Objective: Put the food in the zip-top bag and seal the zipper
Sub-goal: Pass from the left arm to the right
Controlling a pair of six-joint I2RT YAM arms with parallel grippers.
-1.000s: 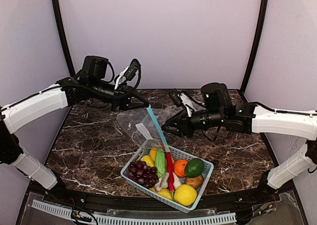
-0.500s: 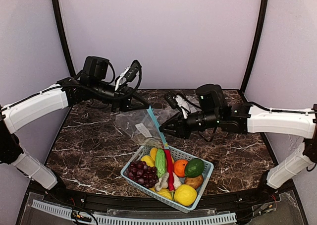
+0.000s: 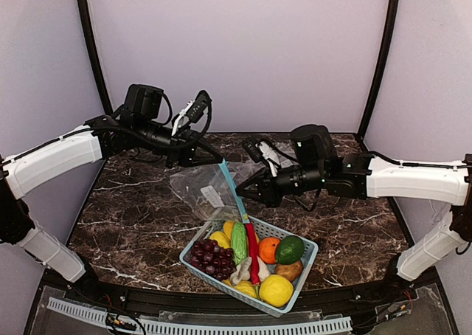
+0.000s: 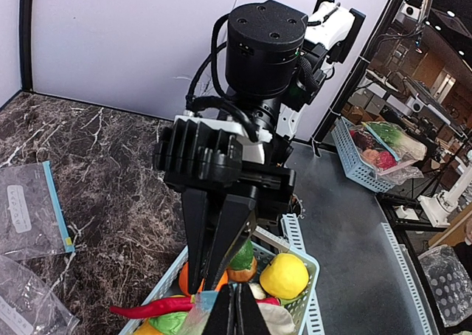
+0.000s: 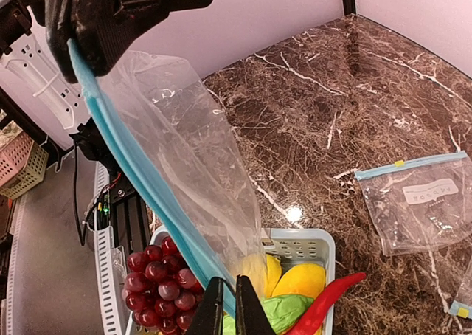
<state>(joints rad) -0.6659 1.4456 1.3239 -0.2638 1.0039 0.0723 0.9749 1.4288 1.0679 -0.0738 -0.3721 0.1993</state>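
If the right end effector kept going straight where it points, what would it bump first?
The zip-top bag's blue zipper, it seems: the strip runs down to the right end effector's fingertips, though depth is unclear.

Walls: plain pale lilac panels at the back and on both sides.
Frame: two black posts, left post and right post, rising from the table's far corners.
Table: dark brown marble with white veins and a black rim.
Near edge: a white slotted strip along the front.
Light: one bright glint on the marble.
Floor: grey floor beyond the table.
Room beyond: a blue basket of produce, small ceiling lamps, a pink crate.
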